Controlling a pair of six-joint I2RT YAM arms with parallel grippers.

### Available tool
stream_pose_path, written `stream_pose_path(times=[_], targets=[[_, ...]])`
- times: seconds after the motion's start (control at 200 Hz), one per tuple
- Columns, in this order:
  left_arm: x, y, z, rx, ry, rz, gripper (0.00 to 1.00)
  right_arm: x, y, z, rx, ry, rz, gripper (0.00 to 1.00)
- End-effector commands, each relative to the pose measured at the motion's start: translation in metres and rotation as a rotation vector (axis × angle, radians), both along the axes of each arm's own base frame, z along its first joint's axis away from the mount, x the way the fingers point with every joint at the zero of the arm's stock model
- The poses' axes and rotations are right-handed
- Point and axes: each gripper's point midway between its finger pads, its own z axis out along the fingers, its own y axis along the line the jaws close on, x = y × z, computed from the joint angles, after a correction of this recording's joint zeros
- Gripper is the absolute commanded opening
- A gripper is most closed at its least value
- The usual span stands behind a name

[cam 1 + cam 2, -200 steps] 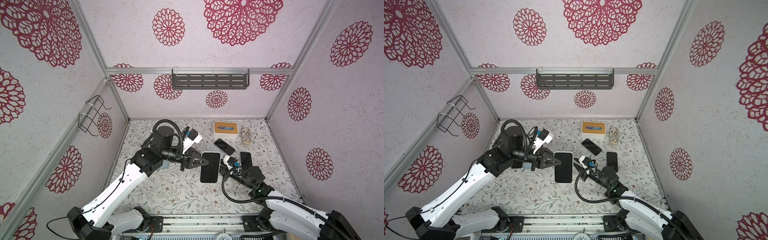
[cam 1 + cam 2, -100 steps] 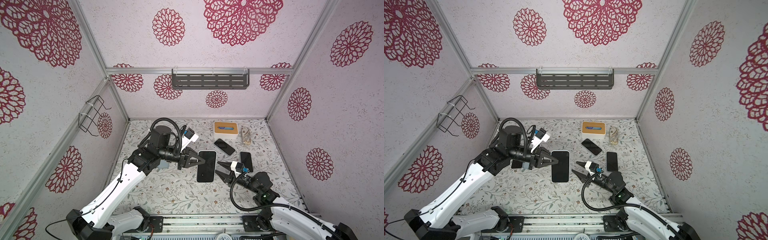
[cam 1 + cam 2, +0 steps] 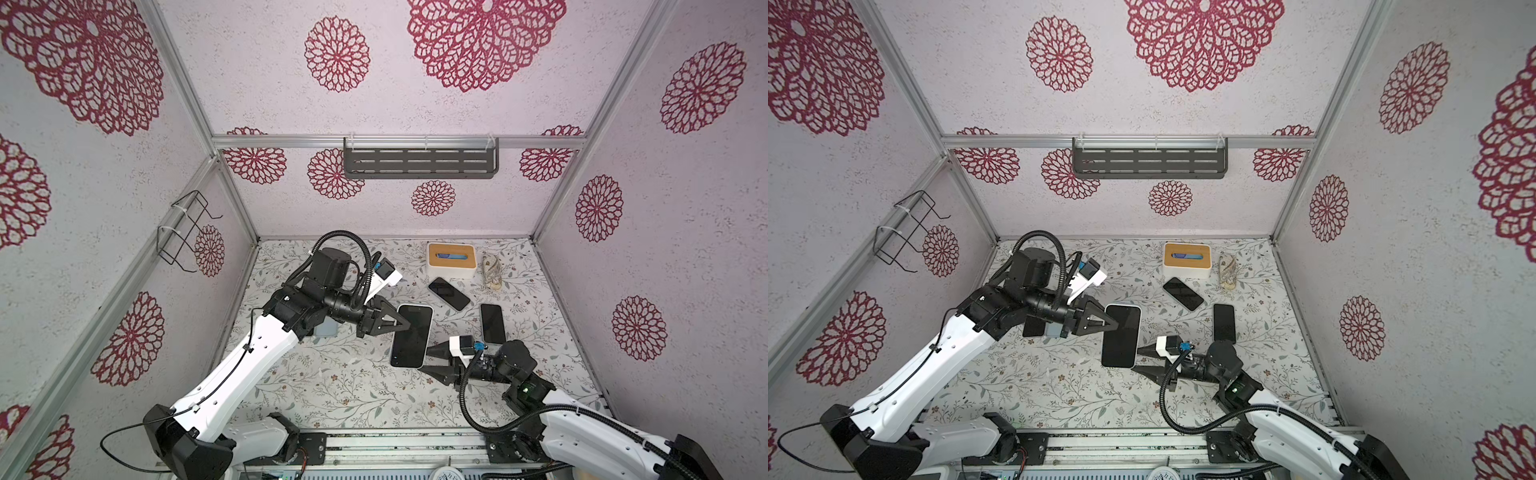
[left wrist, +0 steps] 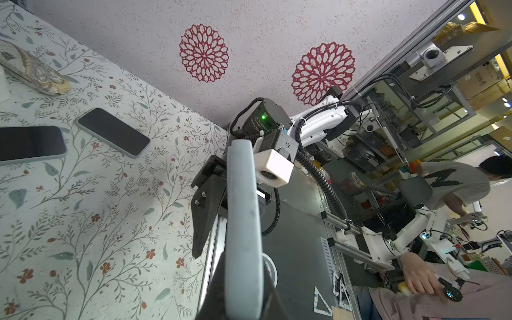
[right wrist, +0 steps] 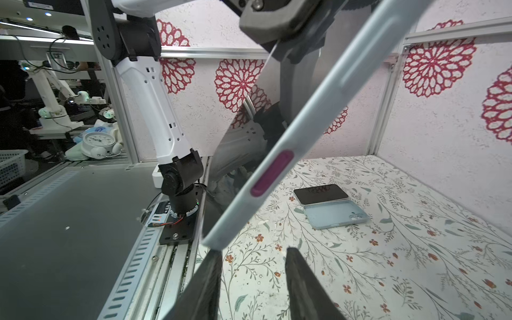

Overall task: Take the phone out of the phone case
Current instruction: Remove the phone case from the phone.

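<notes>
Phone point(image 3: 410, 349) aloft in L gripper point(image 3: 408, 326)

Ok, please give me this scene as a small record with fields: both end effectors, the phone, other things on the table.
left end effector: shut on the black-screened phone in the pale blue case, held above the table
right end effector: open, at that phone's lower corner; contact unclear
phone: not yet out of its case
on the flowered table: white box with wooden lid, dark phone beside it, another dark phone near the right arm, empty pale blue case
</notes>
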Motion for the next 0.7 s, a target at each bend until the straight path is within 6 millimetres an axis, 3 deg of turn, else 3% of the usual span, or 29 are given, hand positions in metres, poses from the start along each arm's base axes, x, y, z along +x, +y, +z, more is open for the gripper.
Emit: stream_pose_path(times=[0.0,0.19,0.696], targets=[[-0.002,0.002,0.017,-0.037,-0.071,-0.024,0.00,-0.012,-0.001,0.022,0.050,-0.042,0.055,0.43],[-0.001,0.004,0.019,-0.040,-0.078,-0.030,0.00,-0.021,-0.004,0.027,0.067,-0.038,0.086,0.49],[-0.002,0.002,0.015,-0.039,-0.075,-0.056,0.00,-0.021,0.004,0.038,0.086,-0.037,0.135,0.46]])
